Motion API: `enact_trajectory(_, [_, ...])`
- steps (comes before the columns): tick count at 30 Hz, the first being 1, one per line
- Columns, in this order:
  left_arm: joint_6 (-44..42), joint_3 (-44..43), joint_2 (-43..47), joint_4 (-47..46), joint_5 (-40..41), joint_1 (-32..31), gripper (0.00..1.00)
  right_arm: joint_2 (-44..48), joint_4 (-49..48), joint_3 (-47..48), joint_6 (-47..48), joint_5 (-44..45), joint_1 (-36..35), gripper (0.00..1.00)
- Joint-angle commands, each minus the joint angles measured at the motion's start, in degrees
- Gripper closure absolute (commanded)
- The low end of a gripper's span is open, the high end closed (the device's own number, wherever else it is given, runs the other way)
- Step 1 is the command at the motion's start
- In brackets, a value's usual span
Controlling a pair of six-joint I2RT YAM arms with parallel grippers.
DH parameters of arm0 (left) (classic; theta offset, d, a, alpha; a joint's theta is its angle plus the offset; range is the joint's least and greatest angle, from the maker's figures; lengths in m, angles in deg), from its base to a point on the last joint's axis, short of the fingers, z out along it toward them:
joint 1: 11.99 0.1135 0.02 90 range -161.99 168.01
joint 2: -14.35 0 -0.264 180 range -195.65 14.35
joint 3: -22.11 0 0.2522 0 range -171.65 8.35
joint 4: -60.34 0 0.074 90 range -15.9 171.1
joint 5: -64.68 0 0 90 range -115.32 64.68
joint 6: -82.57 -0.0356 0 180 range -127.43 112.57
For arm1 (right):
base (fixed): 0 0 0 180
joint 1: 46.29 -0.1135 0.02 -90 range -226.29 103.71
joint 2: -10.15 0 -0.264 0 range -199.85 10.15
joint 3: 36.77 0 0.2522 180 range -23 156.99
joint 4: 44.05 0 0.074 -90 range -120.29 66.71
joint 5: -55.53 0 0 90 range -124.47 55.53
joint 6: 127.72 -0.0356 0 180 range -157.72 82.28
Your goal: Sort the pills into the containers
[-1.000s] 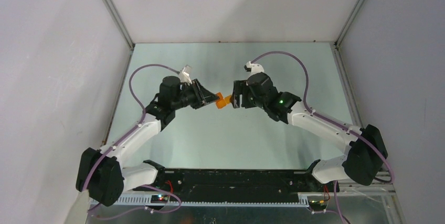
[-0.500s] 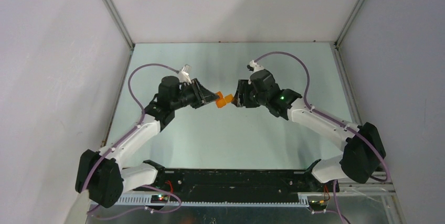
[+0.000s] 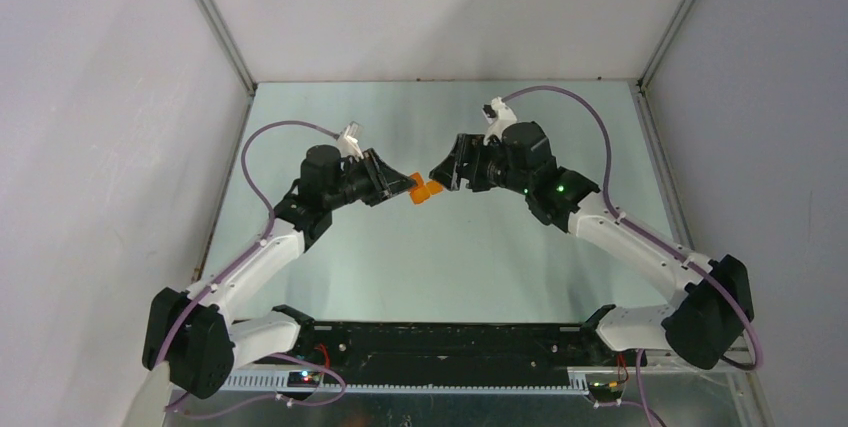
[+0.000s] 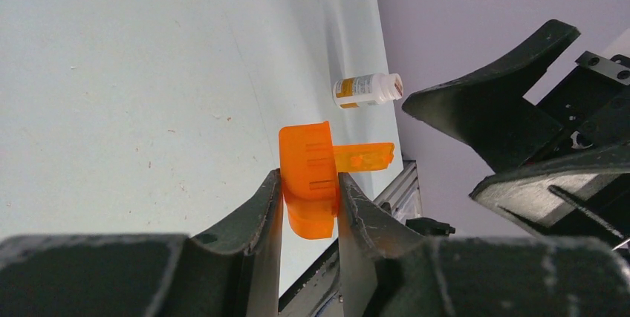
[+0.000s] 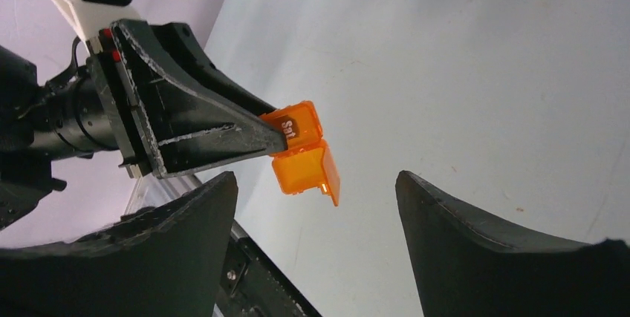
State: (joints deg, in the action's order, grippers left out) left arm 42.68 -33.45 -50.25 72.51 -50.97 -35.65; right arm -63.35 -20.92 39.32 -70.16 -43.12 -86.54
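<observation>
orange cup [image 4: 308, 172], its hinged lid hanging open, is pinched by the narrow left tool [image 3: 408, 187], raised above the tabletop [image 4: 134, 64] between the two arms. right tool [image 3: 438, 174] gapes wide just beside the cup, apart from it. white pill bottle [image 4: 365, 89] stands upright on the tabletop beyond.

Left tool [image 5: 281, 134] pinches orange cup [image 5: 301, 155], lid open; right tool [image 5: 316, 180] gaping.

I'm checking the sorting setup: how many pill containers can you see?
2. An orange translucent plastic box, lid open, is pinched in the left gripper; a white cylindrical pill bottle with no cap sits on the table by the wall. Others may be hidden.
</observation>
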Motion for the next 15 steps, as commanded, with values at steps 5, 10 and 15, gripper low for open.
enact_trajectory(5, [-0.20,-0.74,0.83,-1.76,-0.31,-0.11,1.00,-5.15,-1.85,0.17,1.69,-8.84,0.60,0.48])
enact_trajectory(10, [0.17,-0.38,0.76,-2.63,-0.95,-0.18,1.00,-7.35,-2.80,0.17,0.37,-10.75,1.40,0.72])
enact_trajectory(15, [0.32,-0.33,0.90,-2.89,-1.27,-0.19,1.00,-7.62,-4.26,0.17,0.22,-10.59,1.71,0.70])
